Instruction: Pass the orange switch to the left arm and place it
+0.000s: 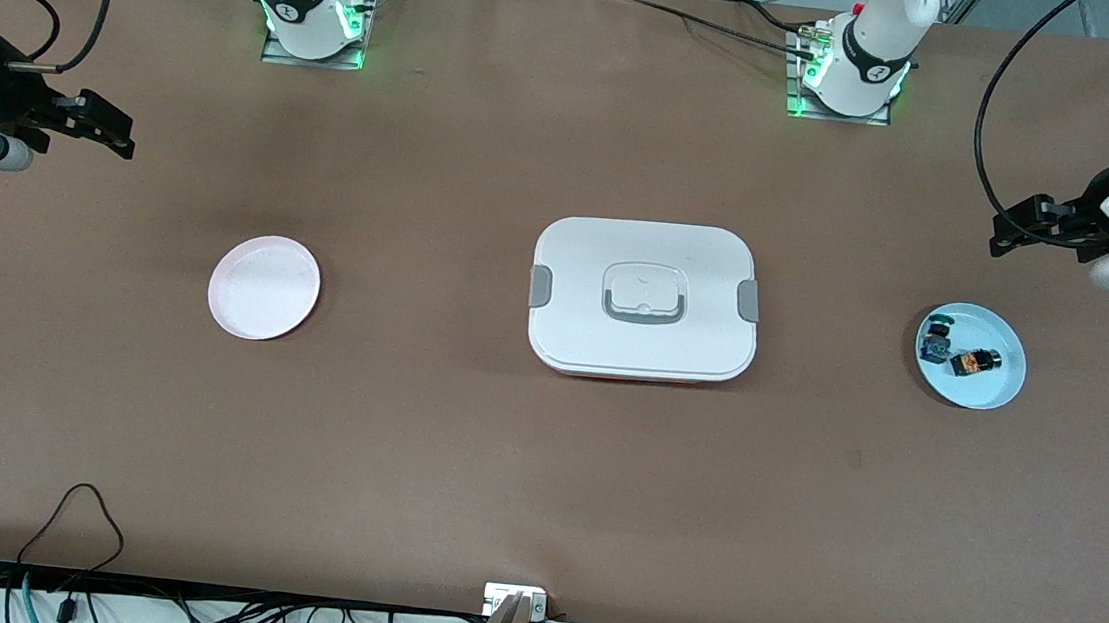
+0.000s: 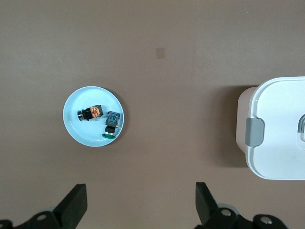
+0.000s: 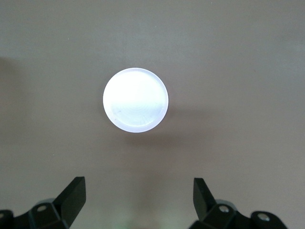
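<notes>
The orange switch (image 1: 974, 363) lies on its side in a light blue plate (image 1: 987, 393) at the left arm's end of the table, next to a blue-green switch (image 1: 935, 340). In the left wrist view the orange switch (image 2: 90, 113) and the plate (image 2: 76, 130) show clearly. The white box (image 1: 644, 299) stands shut at the table's middle. My left gripper (image 1: 1001, 235) is open and empty, up over bare table beside the blue plate. My right gripper (image 1: 123, 135) is open and empty over bare table at the right arm's end.
An empty pale pink plate (image 1: 263, 287) sits toward the right arm's end and also shows in the right wrist view (image 3: 136, 100). The box's latched end (image 2: 279, 129) shows in the left wrist view. Brown tabletop lies between the plates and the box.
</notes>
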{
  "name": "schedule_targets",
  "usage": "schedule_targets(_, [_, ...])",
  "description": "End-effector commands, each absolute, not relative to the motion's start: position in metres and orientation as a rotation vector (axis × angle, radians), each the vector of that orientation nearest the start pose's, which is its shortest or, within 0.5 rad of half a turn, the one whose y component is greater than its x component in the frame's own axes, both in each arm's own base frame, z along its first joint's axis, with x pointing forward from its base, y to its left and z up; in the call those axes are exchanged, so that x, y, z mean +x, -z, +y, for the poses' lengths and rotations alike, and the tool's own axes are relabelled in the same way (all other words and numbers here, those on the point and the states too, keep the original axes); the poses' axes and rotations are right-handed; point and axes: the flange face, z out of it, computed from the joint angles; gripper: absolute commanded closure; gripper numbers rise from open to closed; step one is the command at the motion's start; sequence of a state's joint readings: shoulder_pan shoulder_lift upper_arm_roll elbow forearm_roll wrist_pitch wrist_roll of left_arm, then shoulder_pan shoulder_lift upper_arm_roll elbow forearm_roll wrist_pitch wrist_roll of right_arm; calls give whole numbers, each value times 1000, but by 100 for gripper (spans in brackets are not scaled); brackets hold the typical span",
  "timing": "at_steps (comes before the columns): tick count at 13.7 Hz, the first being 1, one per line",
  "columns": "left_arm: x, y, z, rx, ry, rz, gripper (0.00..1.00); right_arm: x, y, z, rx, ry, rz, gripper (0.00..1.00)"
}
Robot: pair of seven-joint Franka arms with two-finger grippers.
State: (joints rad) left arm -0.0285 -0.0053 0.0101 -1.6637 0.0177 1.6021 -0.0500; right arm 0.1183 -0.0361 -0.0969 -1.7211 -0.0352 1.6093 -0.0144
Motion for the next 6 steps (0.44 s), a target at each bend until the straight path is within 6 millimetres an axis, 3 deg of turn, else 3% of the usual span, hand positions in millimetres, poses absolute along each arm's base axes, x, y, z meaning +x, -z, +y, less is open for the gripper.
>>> schedule_targets(1, [556,-593,-9,-3144,-92,-53,0,537,-577,5,-3167,-109,-39,0])
schedule_targets(6, [556,-592,-11,-3141,-94,-48,0,538,-576,6,-3166,-104,-39,0])
